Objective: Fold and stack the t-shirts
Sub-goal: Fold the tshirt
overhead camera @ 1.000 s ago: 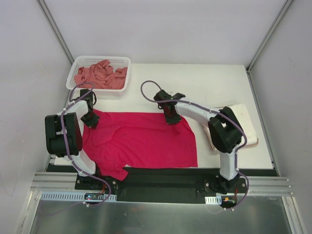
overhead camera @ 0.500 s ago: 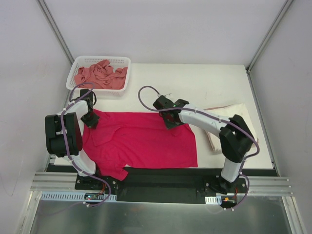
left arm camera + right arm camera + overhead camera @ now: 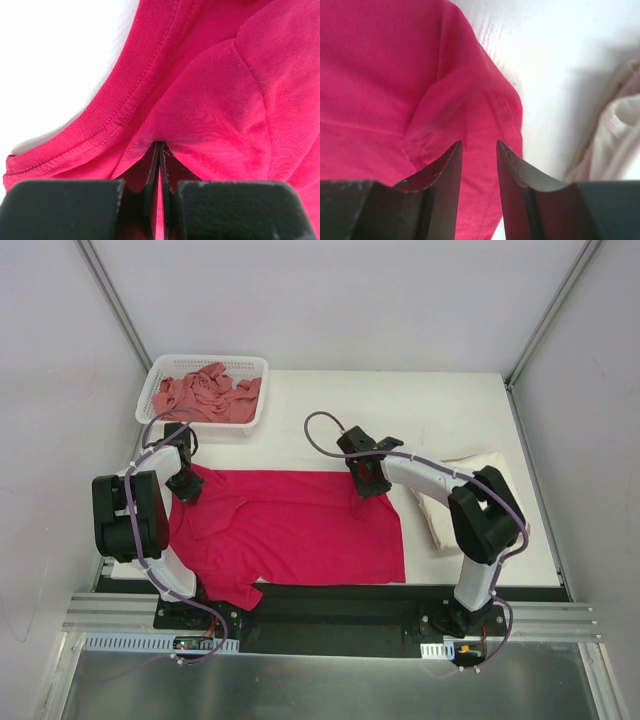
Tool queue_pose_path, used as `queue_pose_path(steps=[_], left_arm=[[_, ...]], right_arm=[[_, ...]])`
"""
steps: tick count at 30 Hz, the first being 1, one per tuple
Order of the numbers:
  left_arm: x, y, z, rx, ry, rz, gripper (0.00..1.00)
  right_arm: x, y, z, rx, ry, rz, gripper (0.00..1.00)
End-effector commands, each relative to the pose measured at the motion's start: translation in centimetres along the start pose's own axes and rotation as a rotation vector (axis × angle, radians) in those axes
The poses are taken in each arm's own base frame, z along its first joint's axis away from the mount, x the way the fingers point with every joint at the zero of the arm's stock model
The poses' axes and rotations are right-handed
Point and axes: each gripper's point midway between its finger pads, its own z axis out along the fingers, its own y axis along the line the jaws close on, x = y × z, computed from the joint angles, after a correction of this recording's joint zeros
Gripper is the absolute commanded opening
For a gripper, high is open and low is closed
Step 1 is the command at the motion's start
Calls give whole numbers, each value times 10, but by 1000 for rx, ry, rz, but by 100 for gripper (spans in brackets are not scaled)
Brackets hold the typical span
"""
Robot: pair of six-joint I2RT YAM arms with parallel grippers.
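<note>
The bright magenta-red t-shirt [image 3: 290, 525] lies spread flat on the table. My left gripper [image 3: 186, 487] is at its far left corner, shut on a pinch of the cloth beside the collar band; the left wrist view shows the gripper [image 3: 160, 144] closed on the shirt [image 3: 225, 75]. My right gripper [image 3: 368, 485] hovers over the shirt's far right corner. In the right wrist view the gripper [image 3: 479, 145] is open with red cloth [image 3: 380, 75] beneath it. The folded cream-white t-shirt [image 3: 480, 495] lies at the right. The salmon-pink t-shirt [image 3: 205, 395] is crumpled in the basket.
The white mesh basket [image 3: 150, 392] stands at the far left of the table. The cream shirt's edge shows in the right wrist view [image 3: 625, 135]. Bare white table [image 3: 420, 410] lies beyond the red shirt. Grey walls enclose the table.
My right gripper has shifted rightward along the red shirt's far edge to its right corner. The left gripper and the shirt have not moved.
</note>
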Motion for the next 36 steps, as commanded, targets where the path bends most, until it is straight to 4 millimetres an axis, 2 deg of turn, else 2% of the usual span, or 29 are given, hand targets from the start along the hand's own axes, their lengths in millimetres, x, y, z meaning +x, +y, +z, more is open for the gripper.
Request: queue_pose_path(steps=[1,3,7,13,20,25,27,28,29,33,36], left_arm=[[3,-1,4,4,29,9,0],[4,-1,5,3,30,9,0],[3,-2,5,5,32,9,0],[3,-2,6,2,33,10,0],[4,-1,6,1,35,12,0],[4,-1,7,-4,36,14,0],[3,0,7,-5,35,13,0],[4,-1,7,-5,35,14,0],[3,-1,7,-6,34,14,0],[3,1,8,-12,34,15,0],[2,1,8,-17,26,15,0]], right_arm=[[-24,7,16,-60,-9,23,35],[-36,7,19,-78,-20,42,35],[-47,10,35,-87,-20,54,34],[-63,8,40,-81,-46,23,35],[-59,9,55,-90,-11,15,40],[-61,-1,65,-44,-5,36,41],[-64,-5,67,-39,-6,58,37],[-63,-7,67,-37,-4,65,27],[-64,-11,68,-33,-1,76,23],[-64,-19,66,-20,-7,85,14],[-70,-23,52,-22,-41,87,4]])
